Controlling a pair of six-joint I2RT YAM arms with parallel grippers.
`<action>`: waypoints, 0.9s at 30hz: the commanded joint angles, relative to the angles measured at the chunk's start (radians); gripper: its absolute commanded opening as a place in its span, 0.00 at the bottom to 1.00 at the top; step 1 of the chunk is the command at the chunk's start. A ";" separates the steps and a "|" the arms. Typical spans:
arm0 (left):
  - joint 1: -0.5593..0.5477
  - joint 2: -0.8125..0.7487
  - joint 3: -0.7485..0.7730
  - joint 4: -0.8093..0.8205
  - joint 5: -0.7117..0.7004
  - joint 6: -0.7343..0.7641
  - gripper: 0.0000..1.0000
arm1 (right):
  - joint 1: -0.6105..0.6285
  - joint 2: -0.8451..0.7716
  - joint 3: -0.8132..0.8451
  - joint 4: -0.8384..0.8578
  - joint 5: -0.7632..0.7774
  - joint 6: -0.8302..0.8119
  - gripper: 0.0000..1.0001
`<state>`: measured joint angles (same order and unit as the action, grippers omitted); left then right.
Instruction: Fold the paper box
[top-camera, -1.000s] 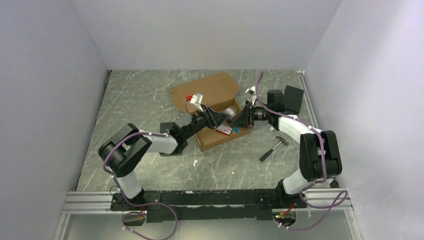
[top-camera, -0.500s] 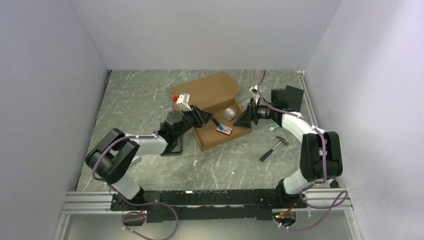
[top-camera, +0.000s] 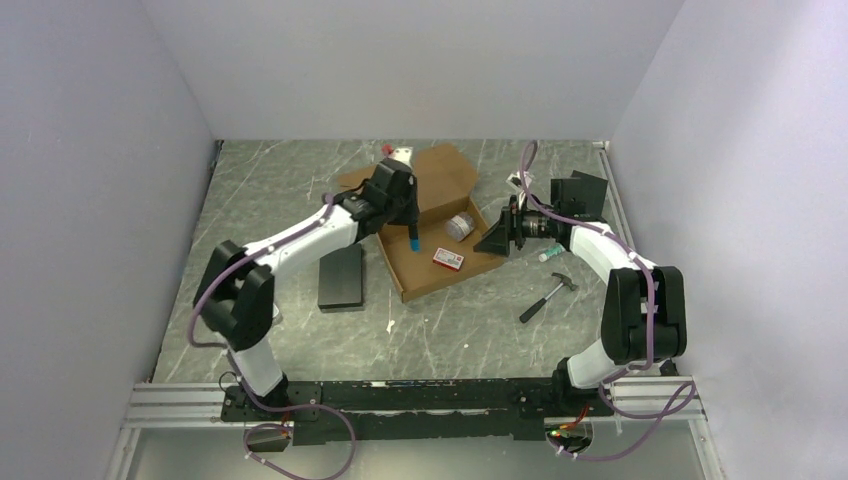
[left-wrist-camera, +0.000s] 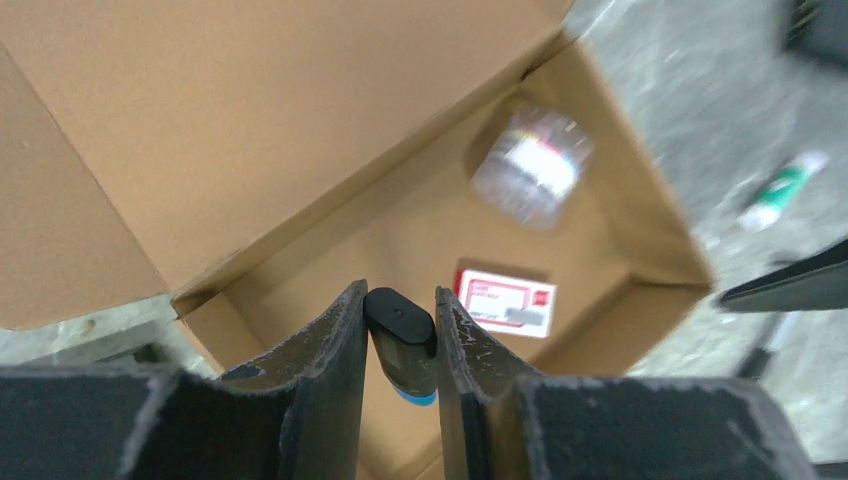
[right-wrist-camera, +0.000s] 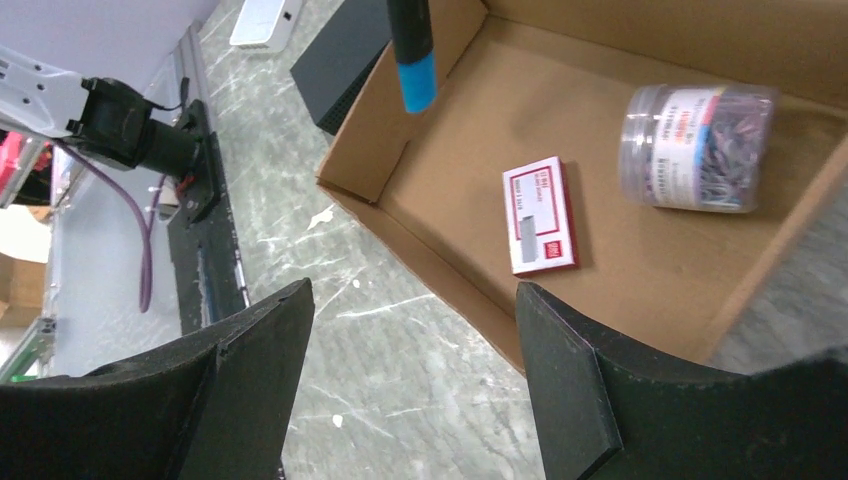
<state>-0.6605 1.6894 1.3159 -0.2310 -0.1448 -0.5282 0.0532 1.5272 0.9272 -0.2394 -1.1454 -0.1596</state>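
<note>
The box sits mid-table, open. Its tray's long axis runs left to right, with the right end angled toward the far wall. The lid lies folded back from the far long edge, pointing toward the far wall. A jar and a red-and-white packet lie in the tray. The left gripper hangs over the tray's left end, pinching a black marker whose blue tip points down. The right gripper is spread wide and holds nothing, above the tray's right wall. A black block lies left of the box, and a hammer lies to its right.
</note>
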 joint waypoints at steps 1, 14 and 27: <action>-0.027 0.132 0.146 -0.331 -0.037 0.157 0.02 | -0.033 -0.049 0.055 -0.034 0.013 -0.067 0.78; -0.046 0.260 0.295 -0.370 0.019 0.311 0.59 | -0.108 -0.068 0.060 -0.058 0.008 -0.088 0.78; -0.019 -0.235 -0.052 -0.153 0.029 0.378 1.00 | -0.164 -0.137 0.108 -0.312 0.224 -0.531 0.88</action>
<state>-0.6979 1.6581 1.3582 -0.4587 -0.1028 -0.1814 -0.0734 1.4673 1.0050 -0.4599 -1.0016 -0.4557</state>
